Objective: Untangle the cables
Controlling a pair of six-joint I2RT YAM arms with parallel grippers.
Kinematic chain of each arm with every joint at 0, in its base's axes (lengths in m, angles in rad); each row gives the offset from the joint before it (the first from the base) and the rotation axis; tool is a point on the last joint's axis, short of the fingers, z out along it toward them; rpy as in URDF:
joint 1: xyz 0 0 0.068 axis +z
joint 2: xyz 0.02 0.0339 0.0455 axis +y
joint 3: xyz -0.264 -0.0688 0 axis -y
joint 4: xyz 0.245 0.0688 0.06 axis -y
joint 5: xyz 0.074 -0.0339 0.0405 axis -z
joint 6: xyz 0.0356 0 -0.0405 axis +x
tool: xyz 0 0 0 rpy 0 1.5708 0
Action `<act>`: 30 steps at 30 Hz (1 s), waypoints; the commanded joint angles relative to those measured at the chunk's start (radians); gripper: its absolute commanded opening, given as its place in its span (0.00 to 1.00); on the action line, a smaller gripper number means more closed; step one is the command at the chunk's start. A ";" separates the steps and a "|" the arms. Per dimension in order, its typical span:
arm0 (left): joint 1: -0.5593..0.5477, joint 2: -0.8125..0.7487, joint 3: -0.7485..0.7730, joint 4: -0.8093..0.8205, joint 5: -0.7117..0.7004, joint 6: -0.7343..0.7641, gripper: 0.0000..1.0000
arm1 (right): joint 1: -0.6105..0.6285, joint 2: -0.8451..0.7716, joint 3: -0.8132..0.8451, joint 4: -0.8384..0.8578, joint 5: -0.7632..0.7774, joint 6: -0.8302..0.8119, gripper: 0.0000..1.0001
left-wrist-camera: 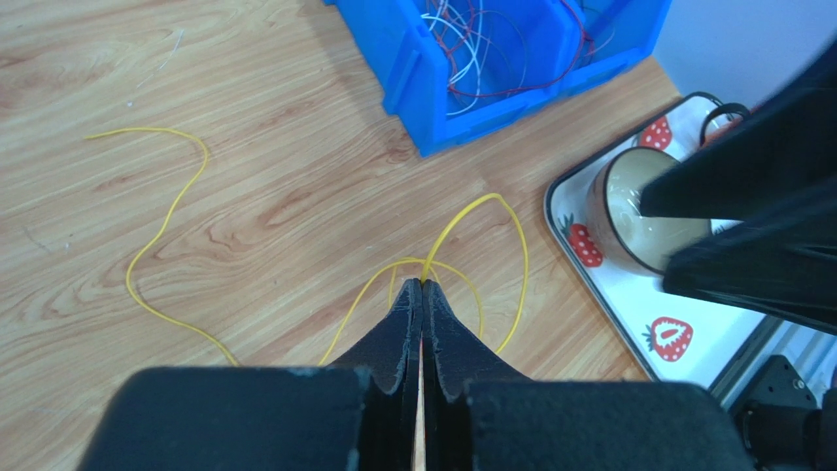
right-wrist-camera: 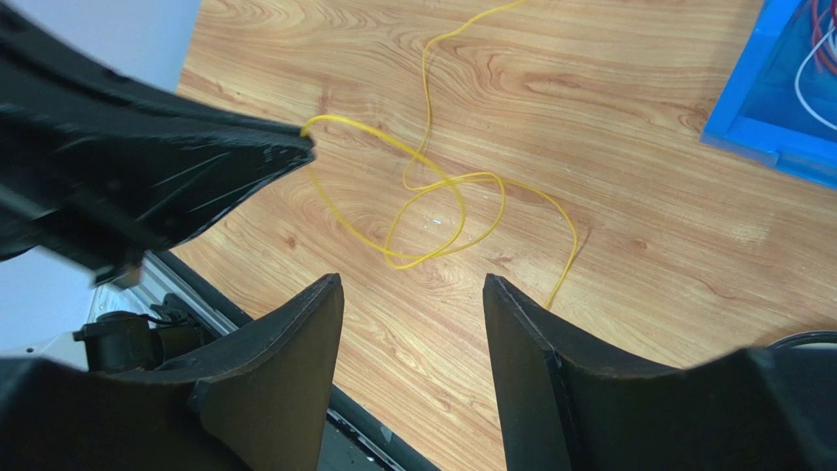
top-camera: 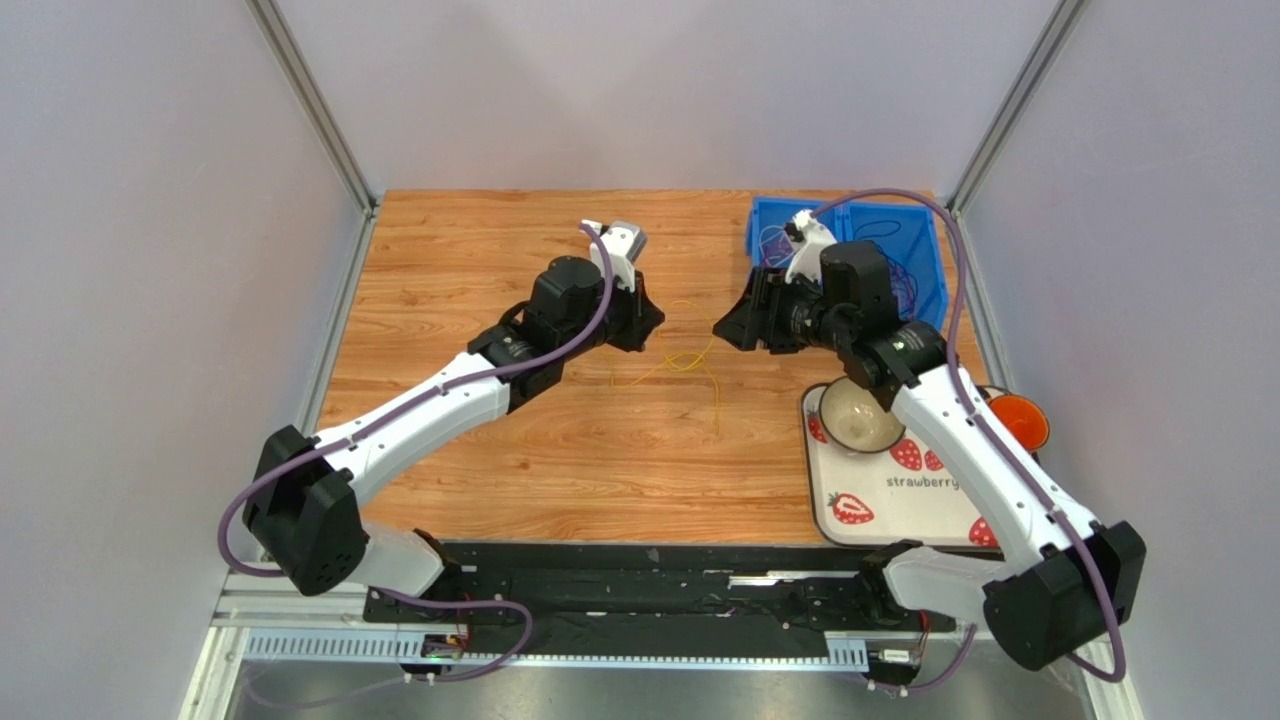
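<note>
From above, your left claw and right claw tip to tip, yellow cable just below both, left wrist, left claw clenched on the yellow cable at its tips, more cables in the blue bin ahead, right wrist, right claw released, yellow loop just beyond its parted jaws.
</note>
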 commanded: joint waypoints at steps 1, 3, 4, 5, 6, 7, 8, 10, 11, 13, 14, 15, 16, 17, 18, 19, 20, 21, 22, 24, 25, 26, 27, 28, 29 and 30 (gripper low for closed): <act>-0.018 -0.047 0.019 -0.007 0.033 0.028 0.00 | 0.011 0.058 0.030 0.067 -0.009 -0.049 0.58; -0.024 -0.052 0.017 -0.009 0.036 0.031 0.00 | 0.011 0.093 0.053 0.054 -0.005 -0.064 0.57; -0.026 -0.052 0.016 -0.007 0.036 0.031 0.00 | 0.012 0.105 0.058 0.050 -0.006 -0.067 0.56; -0.026 -0.053 0.016 -0.007 0.039 0.032 0.00 | 0.011 0.114 0.059 0.054 -0.009 -0.067 0.56; -0.029 -0.055 0.014 -0.003 0.042 0.035 0.00 | 0.012 0.133 0.061 0.057 -0.012 -0.067 0.55; -0.030 -0.055 0.014 -0.003 0.047 0.037 0.00 | 0.014 0.141 0.062 0.062 -0.014 -0.070 0.53; -0.032 -0.056 0.010 0.002 0.047 0.037 0.00 | 0.015 0.147 0.062 0.063 -0.012 -0.072 0.52; -0.035 -0.061 0.006 0.006 0.047 0.040 0.00 | 0.017 0.170 0.064 0.066 -0.005 -0.075 0.50; -0.035 -0.064 0.002 0.008 0.047 0.040 0.00 | 0.015 0.177 0.065 0.066 -0.003 -0.075 0.50; -0.037 -0.069 -0.001 0.011 0.047 0.038 0.00 | 0.019 0.191 0.068 0.063 0.000 -0.078 0.45; -0.037 -0.070 -0.003 0.013 0.047 0.040 0.00 | 0.019 0.194 0.070 0.063 -0.001 -0.077 0.42; -0.037 -0.072 -0.003 0.014 0.047 0.042 0.00 | 0.019 0.196 0.071 0.063 -0.001 -0.077 0.40; -0.037 -0.072 -0.003 0.016 0.047 0.042 0.00 | 0.019 0.197 0.074 0.063 -0.003 -0.075 0.28; -0.037 -0.072 -0.004 0.016 0.047 0.043 0.00 | 0.022 0.197 0.077 0.063 -0.003 -0.074 0.24; -0.037 -0.072 -0.006 0.016 0.047 0.043 0.00 | 0.022 0.197 0.079 0.063 -0.003 -0.075 0.20; -0.037 -0.072 -0.007 0.019 0.045 0.042 0.00 | 0.022 0.197 0.081 0.063 -0.006 -0.075 0.13; -0.037 -0.073 -0.009 0.022 0.044 0.040 0.00 | 0.022 0.196 0.085 0.062 -0.014 -0.075 0.10; -0.037 -0.072 -0.009 0.023 0.042 0.037 0.00 | 0.020 0.196 0.087 0.063 -0.030 -0.075 0.05; -0.037 -0.073 -0.010 0.023 0.042 0.035 0.00 | 0.022 0.194 0.088 0.062 -0.037 -0.072 0.03; -0.037 -0.072 -0.009 0.025 0.038 0.032 0.00 | 0.022 0.184 0.094 0.057 -0.046 -0.066 0.00; -0.037 -0.072 -0.009 0.023 0.025 0.032 0.01 | 0.022 0.178 0.097 0.053 -0.046 -0.066 0.00; -0.037 -0.067 -0.010 0.022 0.021 0.031 0.06 | 0.022 0.171 0.111 0.045 -0.044 -0.064 0.00; -0.037 -0.064 -0.010 0.017 0.006 0.032 0.11 | 0.020 0.161 0.123 0.036 -0.031 -0.066 0.00; -0.037 -0.063 -0.012 0.013 -0.007 0.029 0.18 | 0.022 0.155 0.136 0.012 -0.023 -0.066 0.00; -0.037 -0.055 -0.017 0.007 -0.021 0.023 0.31 | 0.020 0.151 0.154 -0.002 -0.014 -0.070 0.00; -0.037 -0.053 -0.020 0.006 -0.040 0.019 0.35 | 0.020 0.144 0.186 -0.013 0.005 -0.070 0.00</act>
